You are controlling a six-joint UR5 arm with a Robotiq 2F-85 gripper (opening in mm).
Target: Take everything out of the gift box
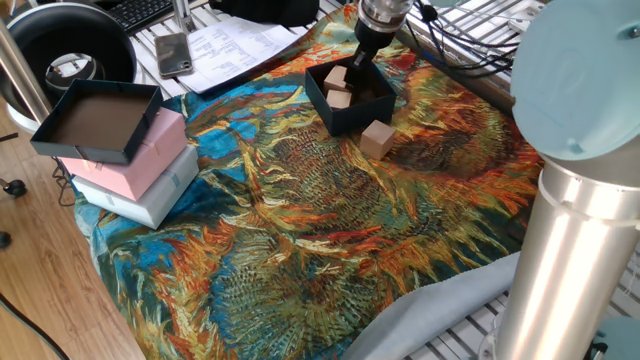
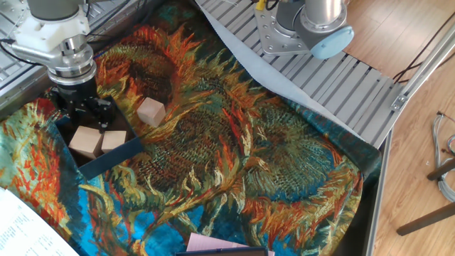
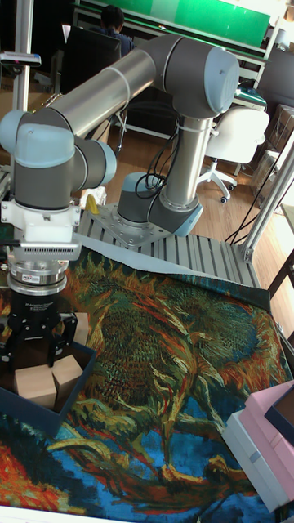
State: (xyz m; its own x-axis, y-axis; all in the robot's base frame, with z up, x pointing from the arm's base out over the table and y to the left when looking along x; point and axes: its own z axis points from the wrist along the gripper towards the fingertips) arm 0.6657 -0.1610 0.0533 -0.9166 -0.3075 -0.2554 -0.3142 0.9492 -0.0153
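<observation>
The gift box [image 1: 340,119] is a small navy box on the sunflower cloth, also seen in the other fixed view [image 2: 114,155] and the tall view [image 3: 75,393]. Two wooden cubes lie inside it [image 1: 341,98] [image 1: 335,77], side by side in the other views [image 2: 85,141] [image 2: 114,140] [image 3: 35,384] [image 3: 68,372]. A third cube [image 1: 377,138] [image 2: 151,112] stands on the cloth just outside the box. My gripper [image 1: 359,66] [image 2: 84,116] [image 3: 34,346] points straight down into the box's far side behind the two cubes, fingers apart, nothing between them.
At the left a shallow navy tray [image 1: 95,120] rests on a pink box [image 1: 150,158] stacked on a white box [image 1: 150,198]. Papers and a phone [image 1: 173,54] lie behind. The arm's thick body [image 1: 590,200] fills the right; its base [image 2: 306,28] sits on a slatted plate.
</observation>
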